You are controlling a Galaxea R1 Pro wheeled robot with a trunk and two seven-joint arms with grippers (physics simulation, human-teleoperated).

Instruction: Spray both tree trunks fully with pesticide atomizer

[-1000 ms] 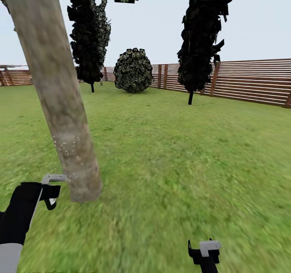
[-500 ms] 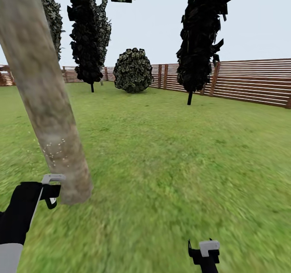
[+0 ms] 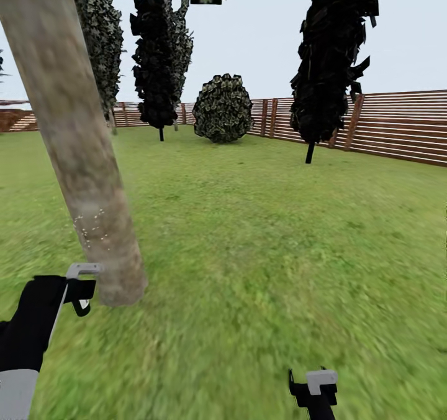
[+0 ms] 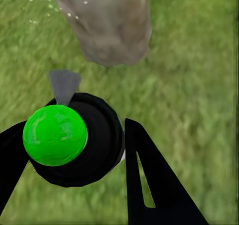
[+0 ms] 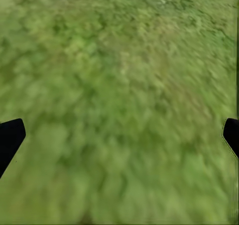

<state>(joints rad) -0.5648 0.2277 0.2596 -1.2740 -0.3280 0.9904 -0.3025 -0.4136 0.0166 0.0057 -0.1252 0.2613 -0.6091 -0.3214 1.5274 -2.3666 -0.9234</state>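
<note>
Left gripper [image 4: 69, 160] fingers pinch the atomizer [image 4: 67, 137], nozzle toward the tree trunk [image 3: 81, 159] just beyond the fingertips; right gripper [image 5: 119, 135] fingers spread, empty; sweep spray upward, specks [image 3: 93, 230] sit low.

The left arm [image 3: 31, 330] is a bulky matte-black segment that gives way to a pale grey sleeve at its base. At its tip sits a light grey bracket with a small black hooked part beneath. The right arm's end [image 3: 315, 390] is black too, topped by a light grey block with short black prongs. In the left wrist view the fingers [image 4: 154, 180] are flat black blades, one with a narrow triangular cut-out. The right wrist view shows plain black fingertips [image 5: 10, 137].
</note>
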